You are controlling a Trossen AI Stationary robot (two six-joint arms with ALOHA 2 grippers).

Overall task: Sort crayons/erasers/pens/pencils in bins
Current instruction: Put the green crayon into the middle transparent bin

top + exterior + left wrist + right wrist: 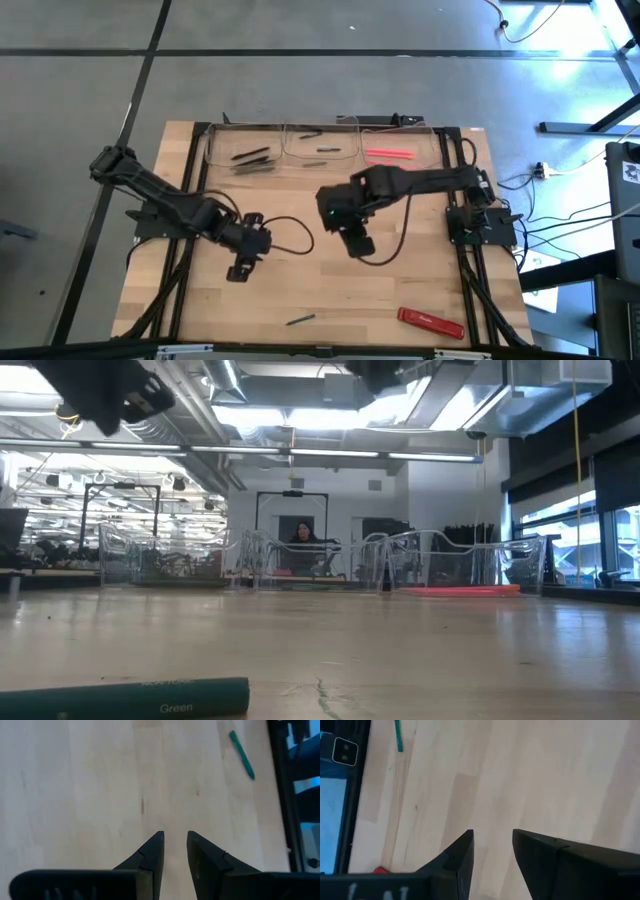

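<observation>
One green crayon [300,320] lies flat on the wooden table near its front edge; the low view shows it close up [130,698]. It also shows in the left wrist view [242,755] and the right wrist view [398,737]. Three clear bins stand in a row at the far edge. The left bin [245,152] holds dark sticks, the middle bin [320,148] grey-green ones, and the right bin [400,150] pink-red ones. My left gripper [240,268] hangs open above the table's left middle. My right gripper [358,243] hangs open above the centre. Both are empty and well short of the crayon.
A wide flat red bar with white marks [430,322] lies near the front right; its corner shows in the right wrist view [380,870]. Black frame rails [185,200] run along the table's sides. Bare wood lies between the grippers and the crayon. A person [300,538] sits far behind the bins.
</observation>
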